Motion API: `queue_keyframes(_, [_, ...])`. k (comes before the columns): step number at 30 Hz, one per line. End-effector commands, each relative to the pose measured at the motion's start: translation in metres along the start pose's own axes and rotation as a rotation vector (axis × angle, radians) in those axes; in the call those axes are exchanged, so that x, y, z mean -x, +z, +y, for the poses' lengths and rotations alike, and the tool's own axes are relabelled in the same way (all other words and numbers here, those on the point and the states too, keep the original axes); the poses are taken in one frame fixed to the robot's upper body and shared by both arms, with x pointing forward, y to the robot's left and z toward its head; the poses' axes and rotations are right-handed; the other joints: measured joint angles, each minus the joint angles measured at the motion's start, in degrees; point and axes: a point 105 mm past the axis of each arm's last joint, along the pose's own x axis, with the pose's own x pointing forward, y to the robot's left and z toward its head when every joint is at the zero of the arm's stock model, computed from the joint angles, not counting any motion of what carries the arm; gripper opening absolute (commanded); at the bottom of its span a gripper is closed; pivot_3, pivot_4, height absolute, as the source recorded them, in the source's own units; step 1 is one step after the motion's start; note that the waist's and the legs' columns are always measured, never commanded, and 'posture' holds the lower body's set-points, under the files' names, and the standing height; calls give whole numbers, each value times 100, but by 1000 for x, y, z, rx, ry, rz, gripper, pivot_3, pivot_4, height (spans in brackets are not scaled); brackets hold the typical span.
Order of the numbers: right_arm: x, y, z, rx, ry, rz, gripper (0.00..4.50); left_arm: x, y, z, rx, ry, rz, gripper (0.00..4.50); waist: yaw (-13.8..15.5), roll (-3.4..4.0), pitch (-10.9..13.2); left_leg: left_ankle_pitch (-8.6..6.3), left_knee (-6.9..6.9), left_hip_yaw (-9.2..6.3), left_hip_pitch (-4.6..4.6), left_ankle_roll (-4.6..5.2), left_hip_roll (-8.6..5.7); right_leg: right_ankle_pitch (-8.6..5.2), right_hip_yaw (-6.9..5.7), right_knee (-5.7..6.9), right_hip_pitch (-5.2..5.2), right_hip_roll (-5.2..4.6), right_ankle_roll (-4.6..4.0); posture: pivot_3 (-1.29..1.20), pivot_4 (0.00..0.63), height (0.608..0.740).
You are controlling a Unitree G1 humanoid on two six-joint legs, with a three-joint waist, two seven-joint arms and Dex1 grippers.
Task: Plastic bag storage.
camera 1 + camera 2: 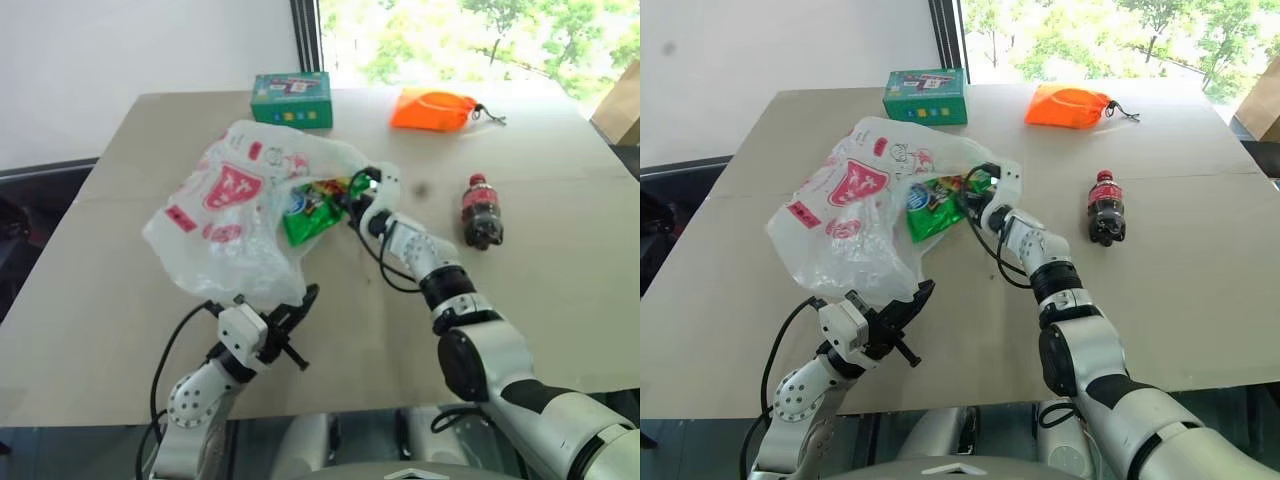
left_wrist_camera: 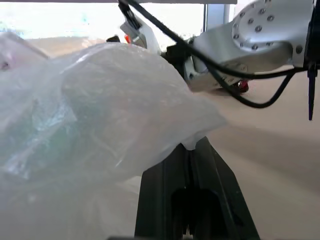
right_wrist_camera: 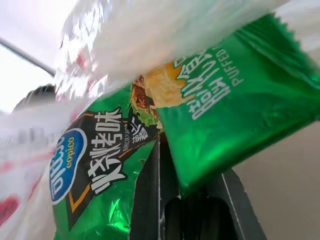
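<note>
Right gripper pinching chips, frame centre, at bag mouth; left gripper pinching bag's lower edge.

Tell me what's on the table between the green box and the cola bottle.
The orange pouch lies roughly between the green box and the cola bottle, nearer the table's far edge, in the left eye view.

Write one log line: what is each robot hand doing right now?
left gripper: shut on plastic bag | right gripper: shut on green chip packet, at bag mouth
</note>
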Motion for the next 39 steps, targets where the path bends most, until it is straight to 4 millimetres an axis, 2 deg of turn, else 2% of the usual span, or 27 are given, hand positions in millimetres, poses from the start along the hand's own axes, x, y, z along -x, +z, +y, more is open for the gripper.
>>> queue_keyframes(1, [-14,36,58,-55,128,-215,29,-3,16,-1,-29,-7,-55,0,-4,0,1,-1,0,3,0,2,0,0,2,0,-1,0,0,0,150,740])
queue_keyframes(4, [6,70,45,92,122,-367,29,-9,28,3,-37,7,-97,0,-5,0,3,-7,0,8,2,11,3,0,7,1,-1,1,1,0,150,740])
queue_keyframes(8, [42,87,29,181,95,-418,29,-15,39,7,-55,2,-120,0,35,-6,-3,-10,0,5,0,17,6,0,5,6,-5,-1,1,0,150,740])
queue_keyframes(11, [75,86,16,208,40,-396,29,-16,42,8,-60,3,-120,0,36,-6,-4,-10,0,9,-3,17,3,0,7,3,-3,-10,1,0,150,740])
queue_keyframes(14, [108,64,1,211,-39,-232,29,-15,40,11,-73,22,-95,0,48,-4,-2,-11,0,12,-4,19,3,0,10,2,-5,-13,2,0,150,740])
queue_keyframes(17, [124,48,11,145,-19,-138,29,-13,35,16,-71,57,-71,0,-7,-3,-1,-12,0,15,0,20,9,-1,15,2,-5,-15,2,0,150,740])
queue_keyframes(20, [115,34,28,56,46,-66,29,-13,29,13,-61,54,-56,0,-61,-2,0,-12,0,36,26,22,38,3,37,18,-3,22,-6,0,150,740])
queue_keyframes(23, [88,2,42,-23,104,82,29,-15,24,12,-56,44,-47,0,-70,-3,0,-12,2,37,39,23,58,12,42,18,7,64,-21,0,150,740])
queue_keyframes(26, [60,-19,33,-88,42,142,29,-19,22,14,-56,44,-51,0,-36,-7,0,-12,3,45,64,23,63,15,50,18,26,78,-25,0,150,740])
queue_keyframes(28, [35,-9,27,-43,20,47,29,-21,22,16,-61,45,-56,0,16,-11,2,-12,3,46,65,23,62,15,49,13,30,76,-25,0,150,740])
queue_keyframes(29, [26,2,23,-38,-2,-20,593,-22,22,17,-60,49,-60,0,17,-13,4,-11,5,48,65,22,57,15,50,10,32,74,-24,0,150,740])
queue_keyframes(30, [20,13,20,-35,-18,-87,799,-22,22,18,-61,51,-62,0,17,-19,13,-11,6,50,66,22,55,16,51,10,32,74,-24,0,150,740])
queue_keyframes(31, [16,24,16,0,-38,-147,1252,-23,22,18,-61,54,-63,0,17,-22,21,-11,10,55,64,22,56,16,56,9,30,73,-23,0,150,740])
queue_keyframes(32, [14,33,12,51,-59,-191,1582,-23,22,18,-62,56,-64,0,13,-25,26,-11,10,57,62,22,53,17,58,9,28,73,-22,0,150,740])
queue_keyframes(34, [13,41,6,121,-79,-240,2575,-24,21,19,-62,62,-65,0,-10,-25,26,-10,7,61,54,20,58,16,61,11,16,75,-22,0,150,740])
queue_keyframes(35, [15,44,3,115,-89,-250,3152,-24,21,19,-63,69,-67,0,-14,-25,26,-10,-1,61,54,19,60,16,61,9,13,76,-23,0,150,740])
queue_keyframes(37, [22,43,1,132,-62,-245,3896,-23,22,21,-58,88,-71,0,-9,-25,25,-10,-6,62,53,18,71,14,61,7,10,80,-25,0,150,740])
queue_keyframes(38, [27,41,1,156,-36,-231,4457,-23,22,22,-55,96,-73,0,-5,-26,24,-10,-8,62,49,17,76,14,61,5,7,80,-27,0,150,740])
queue_keyframes(39, [33,38,5,182,5,-205,4492,-23,22,22,-54,100,-75,0,2,-27,23,-10,-8,61,39,18,78,14,60,3,1,79,-27,0,150,740])
